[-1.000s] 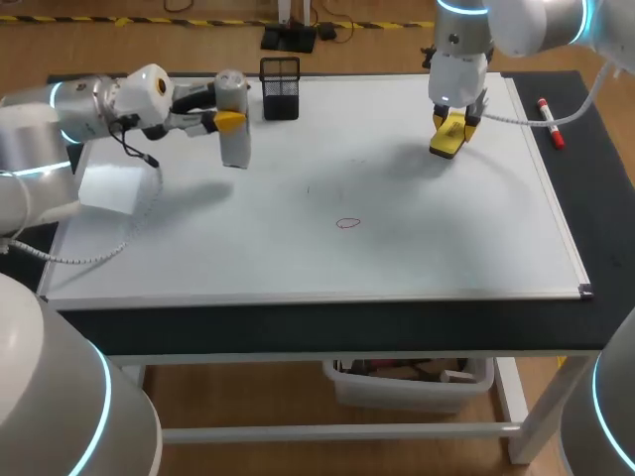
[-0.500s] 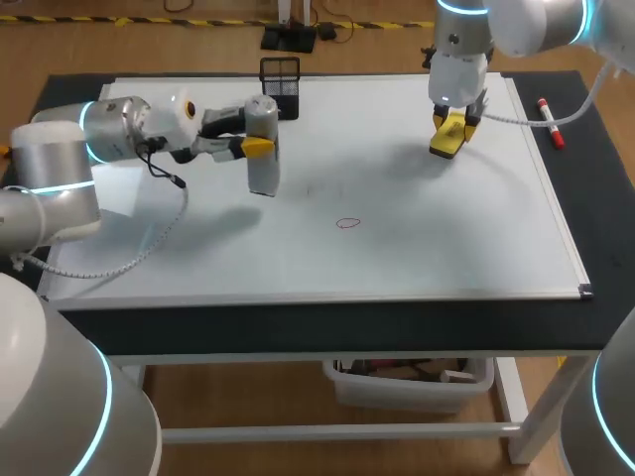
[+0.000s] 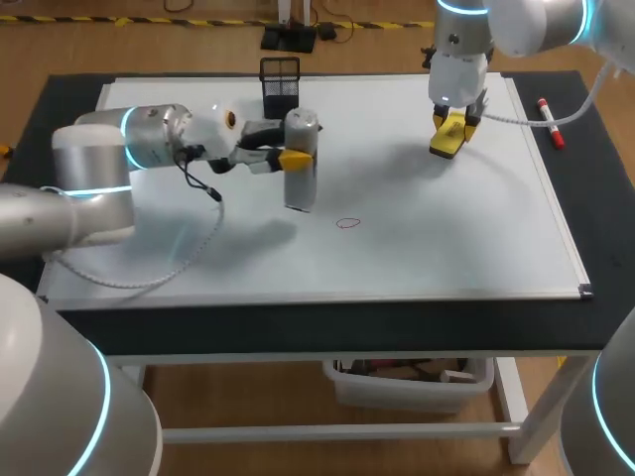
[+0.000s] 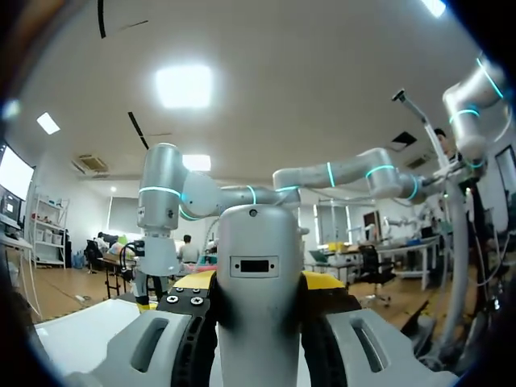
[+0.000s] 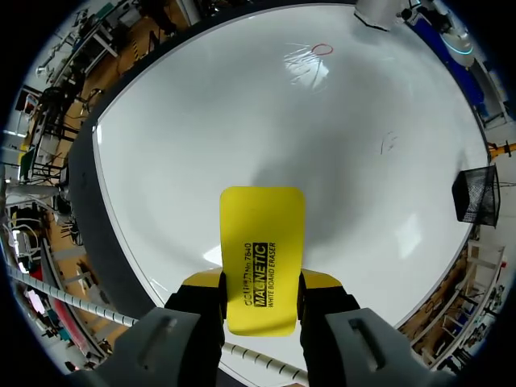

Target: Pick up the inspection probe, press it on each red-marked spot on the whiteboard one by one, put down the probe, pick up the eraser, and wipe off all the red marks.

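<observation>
The wide white whiteboard (image 3: pixel 446 228) covers the table. Over its middle, the left gripper (image 3: pixel 294 157) clamps the upright grey cylindrical inspection probe (image 3: pixel 301 186), near the small red oval mark (image 3: pixel 347 223). Toward the far right edge, the right gripper (image 5: pixel 260 292) pinches the flat yellow eraser (image 5: pixel 262 238).

A black-topped table (image 3: pixel 298 327) on a white frame is seen standing on a brown wood-toned floor (image 3: pixel 228 397), with a pale storage bin (image 3: pixel 407 392) kept beneath it. Yellow-and-black hazard tape (image 3: pixel 198 22) is laid across the floor behind the table. In the left wrist view, a white ceiling (image 4: pixel 306 105) is lit by a square light panel (image 4: pixel 185 85).
</observation>
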Tool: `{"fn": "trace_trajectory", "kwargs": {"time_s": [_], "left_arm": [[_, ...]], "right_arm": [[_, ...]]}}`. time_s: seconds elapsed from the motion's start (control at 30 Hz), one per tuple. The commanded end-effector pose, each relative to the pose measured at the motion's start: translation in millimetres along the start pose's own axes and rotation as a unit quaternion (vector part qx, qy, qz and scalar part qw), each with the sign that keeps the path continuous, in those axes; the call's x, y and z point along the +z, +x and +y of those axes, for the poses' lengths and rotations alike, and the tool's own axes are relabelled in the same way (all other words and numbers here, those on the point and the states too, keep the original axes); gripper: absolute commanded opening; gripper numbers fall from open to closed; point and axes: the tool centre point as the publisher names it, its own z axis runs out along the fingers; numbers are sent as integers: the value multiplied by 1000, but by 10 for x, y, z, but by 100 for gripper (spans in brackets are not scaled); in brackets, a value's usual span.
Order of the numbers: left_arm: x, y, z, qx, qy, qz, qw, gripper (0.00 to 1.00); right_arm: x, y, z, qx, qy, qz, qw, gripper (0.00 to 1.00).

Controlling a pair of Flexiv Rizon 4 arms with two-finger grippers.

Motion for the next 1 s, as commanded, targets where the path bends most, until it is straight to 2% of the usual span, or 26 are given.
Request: {"fn": "trace_trajectory", "kwargs": {"time_s": [0.03,0.57,1.0], "left_arm": [[191,-89,115,-6,5,15,1000,0],[571,-36,419,-35,3,51,998,0],[654,-173,554,-35,-6,52,998,0]], "right_arm": [[-16,6,-5,-1,1,1,1000,0],[-16,6,-5,-1,1,1,1000,0],[-16,6,-5,-1,1,1,1000,0]]}}
